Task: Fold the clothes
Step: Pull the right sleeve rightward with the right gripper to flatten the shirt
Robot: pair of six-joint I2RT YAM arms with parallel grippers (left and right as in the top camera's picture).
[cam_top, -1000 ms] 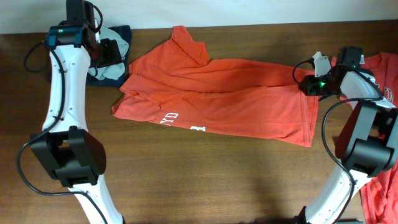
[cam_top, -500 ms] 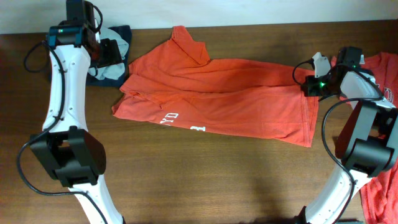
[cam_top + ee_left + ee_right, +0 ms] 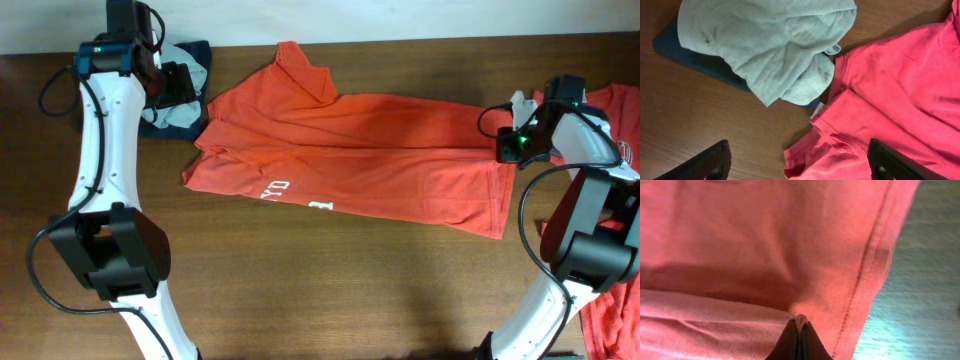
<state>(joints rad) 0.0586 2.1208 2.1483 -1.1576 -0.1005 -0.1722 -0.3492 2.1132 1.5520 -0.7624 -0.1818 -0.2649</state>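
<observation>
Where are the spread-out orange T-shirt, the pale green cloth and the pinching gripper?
spread-out orange T-shirt [image 3: 350, 150]: overhead view, middle of its body.
pale green cloth [image 3: 770, 45]: left wrist view, centre of the crumpled fabric.
right gripper [image 3: 799, 326]: right wrist view, closed fingertips pinching that T-shirt.

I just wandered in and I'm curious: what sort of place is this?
Probably a robotics lab bench rather than a laundry: two white-and-black robot arms stand at a dark wooden table, with an orange-red cotton T-shirt spread on it and a crumpled grey garment nearby.
</observation>
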